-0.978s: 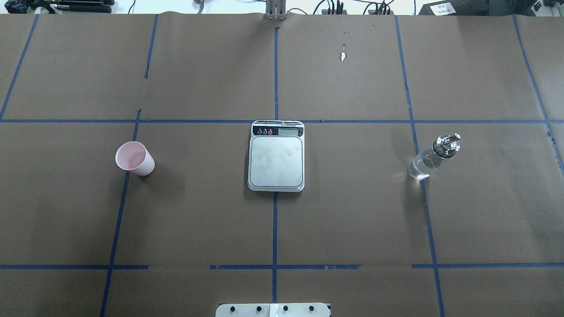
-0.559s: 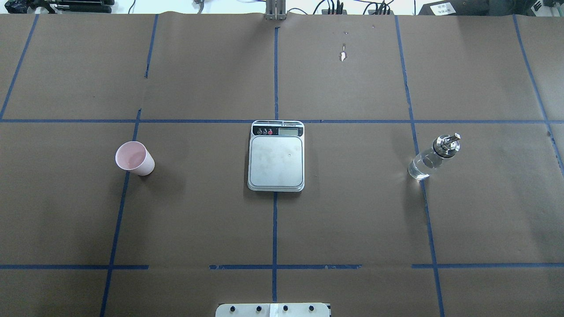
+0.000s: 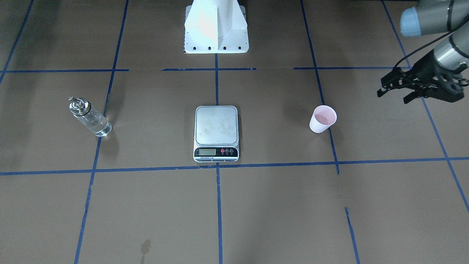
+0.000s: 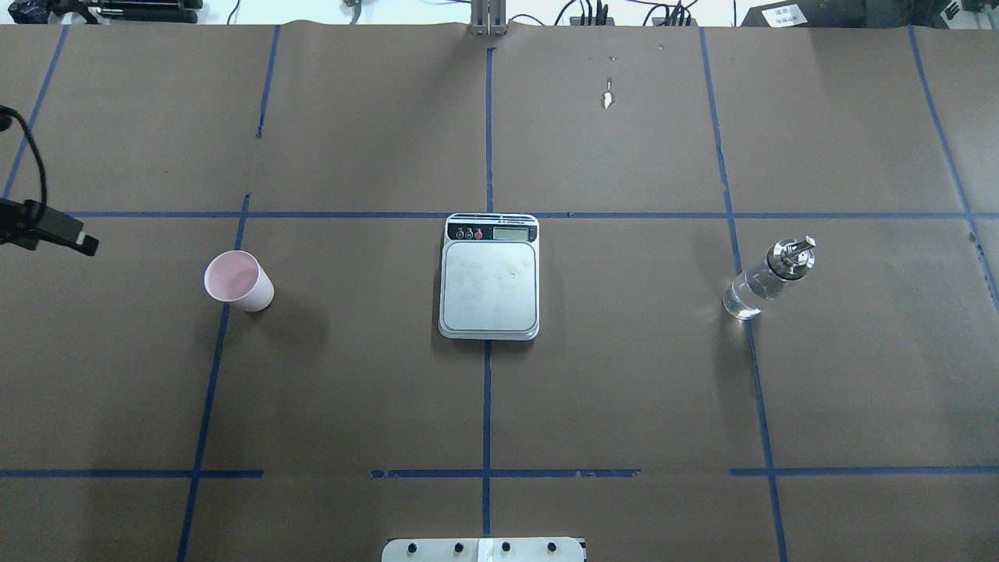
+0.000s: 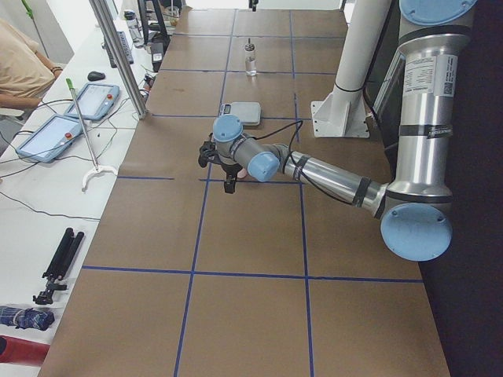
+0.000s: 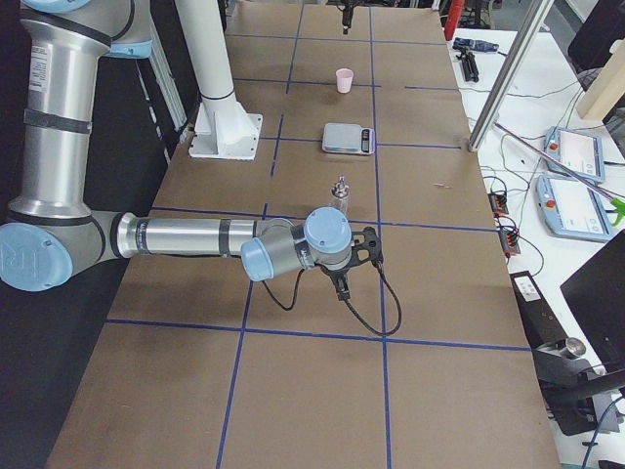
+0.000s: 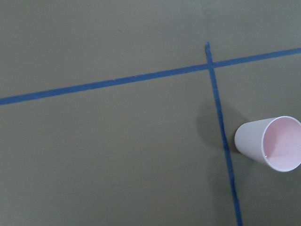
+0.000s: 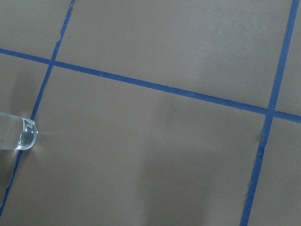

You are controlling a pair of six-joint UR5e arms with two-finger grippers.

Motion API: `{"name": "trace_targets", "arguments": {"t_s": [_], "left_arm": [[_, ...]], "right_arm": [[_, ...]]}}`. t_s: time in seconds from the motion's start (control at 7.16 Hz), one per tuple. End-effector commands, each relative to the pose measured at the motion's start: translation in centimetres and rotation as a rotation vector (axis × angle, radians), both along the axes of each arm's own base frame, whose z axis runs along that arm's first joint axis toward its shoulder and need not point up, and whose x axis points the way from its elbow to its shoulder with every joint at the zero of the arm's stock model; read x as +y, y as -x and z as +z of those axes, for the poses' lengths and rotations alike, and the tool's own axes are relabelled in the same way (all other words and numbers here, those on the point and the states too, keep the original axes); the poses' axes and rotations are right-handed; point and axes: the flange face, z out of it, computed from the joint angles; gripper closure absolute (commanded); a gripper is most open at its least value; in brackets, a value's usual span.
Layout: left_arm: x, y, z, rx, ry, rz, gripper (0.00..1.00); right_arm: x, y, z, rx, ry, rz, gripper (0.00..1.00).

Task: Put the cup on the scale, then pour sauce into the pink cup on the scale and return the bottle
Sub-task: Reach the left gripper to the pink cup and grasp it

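The pale pink cup [image 4: 238,281] stands upright on the table left of the scale [image 4: 489,289], apart from it; it also shows in the front view [image 3: 322,118] and the left wrist view [image 7: 273,143]. The scale's platform [image 3: 216,125] is bare. The clear glass bottle [image 4: 769,279] with its metal spout cap stands right of the scale, also seen from the front [image 3: 89,118]; its base [image 8: 19,133] shows in the right wrist view. My left gripper [image 3: 394,94] hovers open and empty, outward of the cup. My right gripper [image 6: 356,264] hangs near the bottle [image 6: 341,195]; it is open and empty.
Brown paper with blue tape lines [image 4: 488,406] covers the table. The robot's white base [image 3: 216,27] stands at the table's near edge. Tablets [image 5: 75,114] and cables lie on a side bench, where a person sits [image 5: 23,67].
My left gripper has come into the overhead view at its left edge, toward the cup. Cup, scale and bottle have not moved.
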Motion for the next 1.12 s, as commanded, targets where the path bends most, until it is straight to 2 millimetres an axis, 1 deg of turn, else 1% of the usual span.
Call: {"name": "trace_targets", "arguments": {"t_s": [0.0, 0.14, 0.28, 0.42, 0.56, 0.7, 0.84, 0.98], "left_arm": [[-0.1, -7.9, -3.7, 0.01, 0.041, -0.003, 0.0], [0.1, -9.5, -3.7, -0.022, 0.017, -0.015, 0.0], [-0.4, -10.9, -3.1, -0.048, 0.013, -0.019, 0.01], [-1.0, -11.3, -2.4, -0.058, 0.023, -0.019, 0.01], [-1.4, -12.0, -2.3, -0.062, 0.03, -0.017, 0.02], [-1.0, -13.5, -1.7, -0.069, 0.037, 0.01, 0.03], [-1.1, -13.9, -1.9, -0.067, 0.034, 0.015, 0.07], [-1.2, -14.3, -1.8, -0.07, 0.037, 0.018, 0.14]], "right_arm": [[0.0, 0.4, 0.0, -0.002, -0.004, -0.008, 0.0], [0.0, 0.4, -0.1, -0.006, -0.001, -0.009, 0.0], [0.0, 0.4, -0.1, -0.006, -0.001, -0.009, 0.0], [0.0, 0.4, -0.1, -0.008, -0.003, -0.01, 0.0], [0.0, 0.4, -0.1, -0.007, -0.002, -0.01, 0.0], [0.0, 0.4, -0.1, -0.007, -0.002, -0.01, 0.0], [0.0, 0.4, -0.1, -0.007, -0.003, -0.011, 0.0], [0.1, 0.4, 0.0, -0.007, -0.002, -0.011, 0.0]]}}
